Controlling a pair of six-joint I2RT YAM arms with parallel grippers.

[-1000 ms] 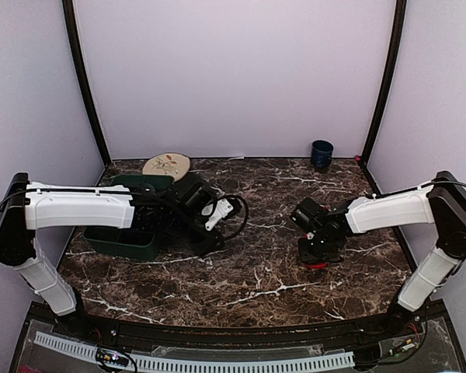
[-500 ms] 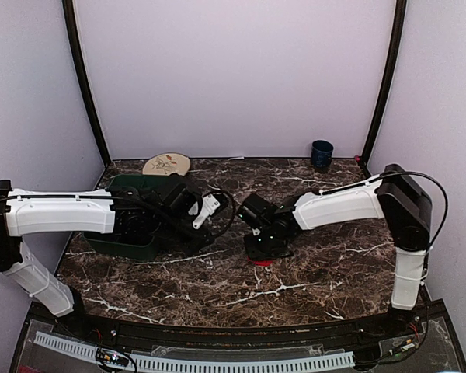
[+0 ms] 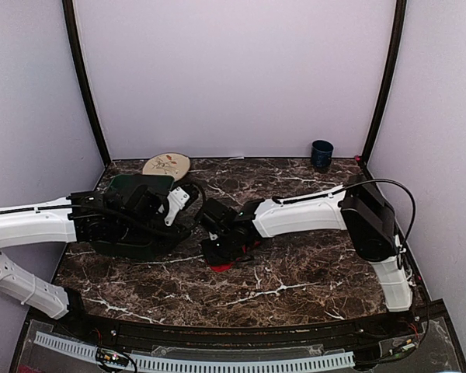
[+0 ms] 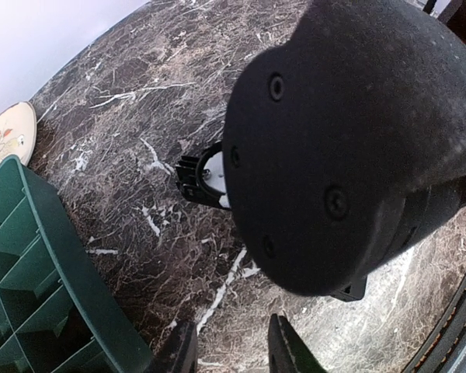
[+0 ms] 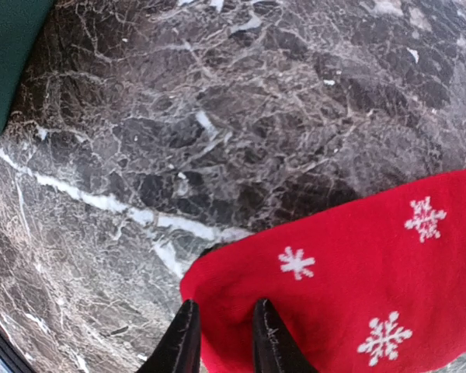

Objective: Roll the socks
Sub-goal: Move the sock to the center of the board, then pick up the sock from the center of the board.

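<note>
The red sock [image 5: 357,272] with white snowflakes lies on the dark marble, left of the table's middle; in the top view only a red sliver of that sock [image 3: 221,266] shows under the right arm. My right gripper [image 5: 224,307] is opening over the sock's rounded end, red fabric lying between its fingers. From above, the right gripper [image 3: 217,252] sits low over the sock. A dark sliver peeks from under the sock's edge; I cannot tell what it is. My left gripper [image 4: 229,325] hangs open above bare marble. In the top view the left gripper [image 3: 183,230] is just left of the right one.
A green compartmented bin [image 3: 128,245] stands under the left arm, and the bin's wall [image 4: 31,256] is close to my left fingers. A patterned plate [image 3: 167,165] lies behind it. A blue cup [image 3: 321,154] stands at the back right. The right arm's black wrist [image 4: 349,140] fills the left wrist view.
The right arm has swept left across the table, dragging the red sock from right of centre to left of centre. The left arm has drawn back toward the green bin.
</note>
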